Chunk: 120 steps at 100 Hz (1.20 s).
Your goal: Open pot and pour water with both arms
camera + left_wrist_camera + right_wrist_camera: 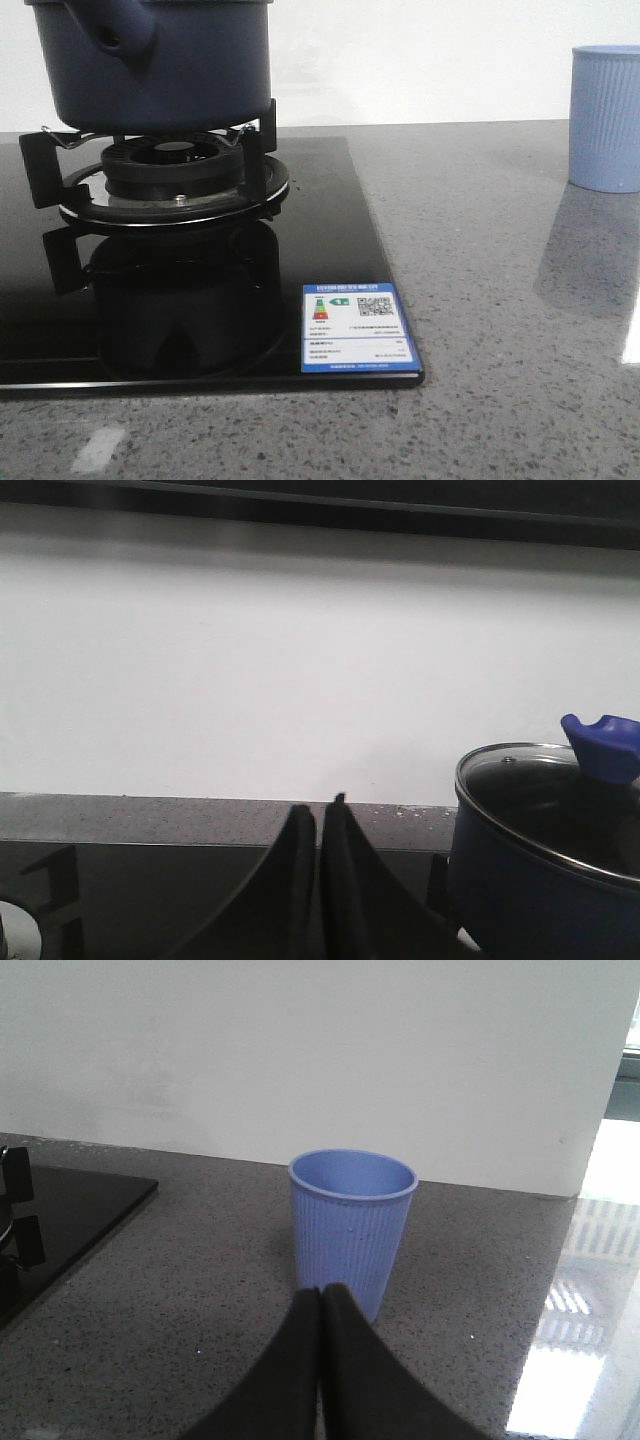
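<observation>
The dark navy-blue pot (pixel 160 70) stands on the burner grate (pixel 45 165) of the black stove at the front view's upper left, its stubby side handle (pixel 120 30) facing the camera. In the left wrist view the pot (pixel 540 900) carries a glass lid (pixel 540 800) with a blue knob (pixel 605 745). My left gripper (pixel 319 815) is shut and empty, beside the pot and apart from it. My right gripper (pixel 320 1295) is shut and empty, just in front of a pale-blue ribbed cup (pixel 352 1225). Neither gripper shows in the front view.
The black glass stove top (pixel 340 250) with an energy label (pixel 357 327) covers the left of the grey speckled counter (pixel 500 380). The pale-blue cup (pixel 605 118) stands at the far right. A white wall runs behind. The stove's edge (pixel 90 1210) lies left of the cup.
</observation>
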Available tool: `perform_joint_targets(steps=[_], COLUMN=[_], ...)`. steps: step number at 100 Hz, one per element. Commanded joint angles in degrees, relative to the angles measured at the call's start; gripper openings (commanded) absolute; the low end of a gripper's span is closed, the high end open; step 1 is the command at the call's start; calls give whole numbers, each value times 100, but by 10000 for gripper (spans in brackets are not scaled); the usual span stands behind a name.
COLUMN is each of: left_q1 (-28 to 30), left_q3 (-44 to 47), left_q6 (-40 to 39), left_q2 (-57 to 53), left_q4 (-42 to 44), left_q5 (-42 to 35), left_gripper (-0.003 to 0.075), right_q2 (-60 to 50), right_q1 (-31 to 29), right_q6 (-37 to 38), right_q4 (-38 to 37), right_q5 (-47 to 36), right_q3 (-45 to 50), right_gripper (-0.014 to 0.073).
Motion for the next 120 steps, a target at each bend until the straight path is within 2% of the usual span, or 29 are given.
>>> perform_joint_targets(steps=[1, 16, 27, 45, 64, 69, 120], left_q1=[-93, -178, -122, 93, 303, 326, 275], left_q3=[-72, 500, 1056, 2060, 2684, 2673, 2675], left_q6=[-17, -105, -962, -1129, -1266, -1276, -1276], left_q2=[-90, -533, -1155, -2055, -2937, -2931, -2934], left_q4=[114, 876, 1729, 1597, 1586, 1552, 1552], left_q5=[-396, -448, -342, -331, -331, -128, -142], left_gripper=[-20, -20, -20, -20, -20, -20, -20], right_q2=[30, 30, 30, 30, 30, 30, 42], right_q1=[9, 9, 9, 9, 9, 9, 9], right_q6=[1, 1, 1, 1, 1, 1, 1], right_q4=[93, 93, 93, 93, 93, 93, 93], right_q5=[176, 176, 176, 176, 176, 176, 151], right_q3=[-154, -154, -154, -154, -154, -154, -154], right_gripper=[-57, -57, -57, -57, -57, -57, -57])
